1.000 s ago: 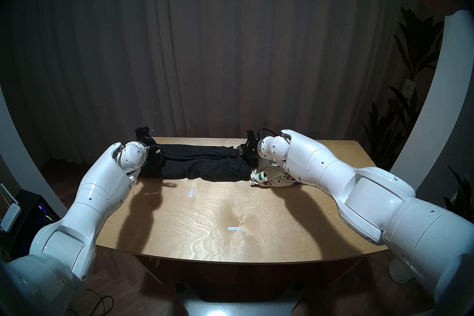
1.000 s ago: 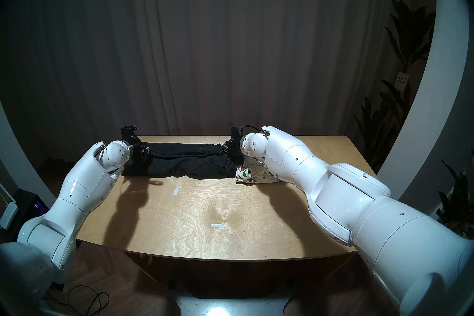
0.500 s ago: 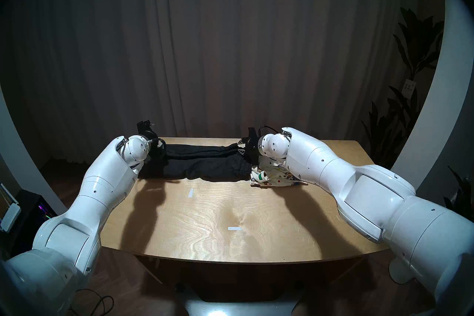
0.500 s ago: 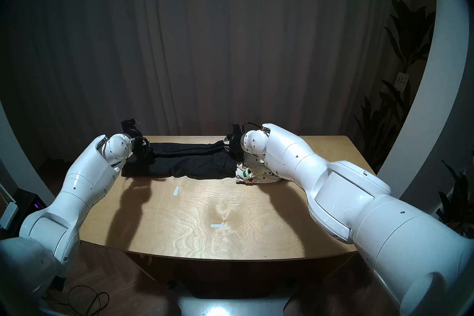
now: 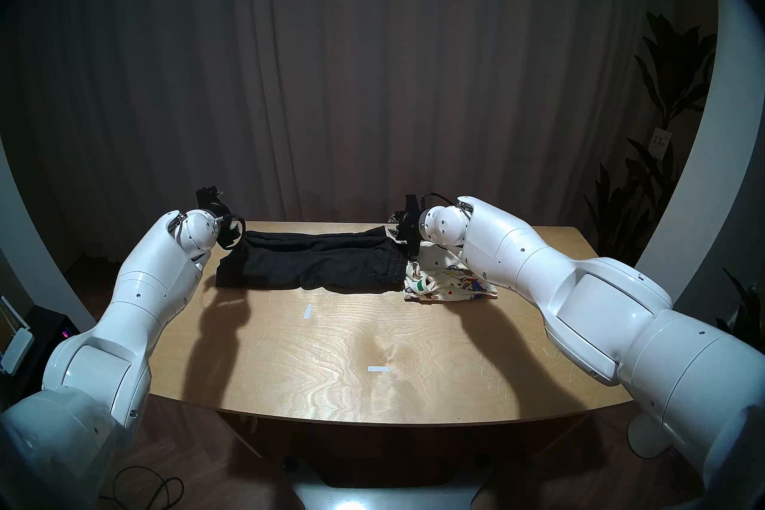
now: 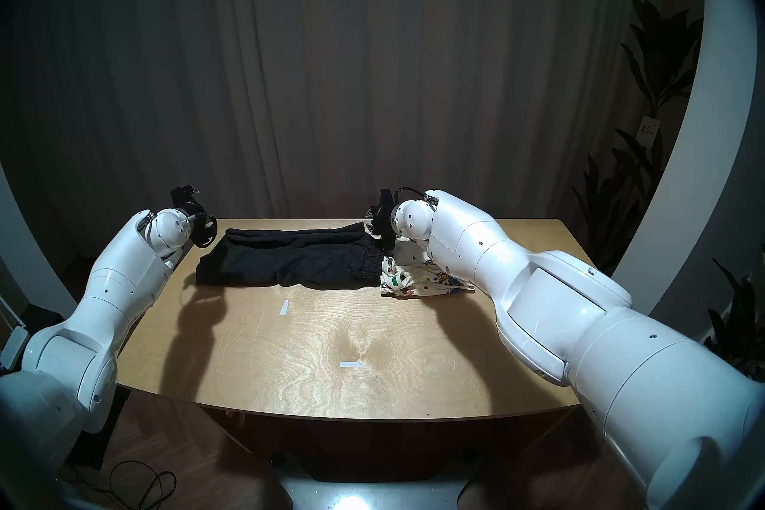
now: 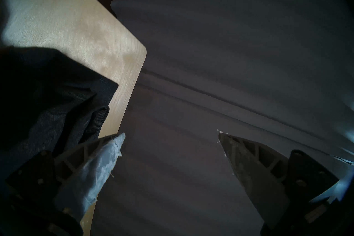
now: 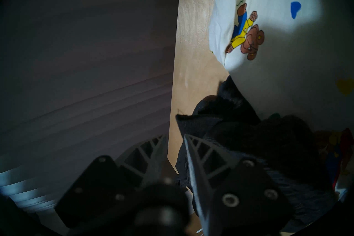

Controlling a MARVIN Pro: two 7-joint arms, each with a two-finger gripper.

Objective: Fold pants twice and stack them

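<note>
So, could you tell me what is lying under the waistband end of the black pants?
The black pants overlap the left edge of the folded teddy-bear pants, and bare table shows around both. How far the print reaches underneath is covered.

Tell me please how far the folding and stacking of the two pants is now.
Done so far, it seems: the black pants lie folded once lengthwise on the table, and the teddy-bear pants sit as a small folded bundle beside their waistband end. In hand: nothing; the left gripper is open beyond the table edge, and the right gripper is parted, holding no cloth. Left: the black pair's second fold, then stacking.
</note>
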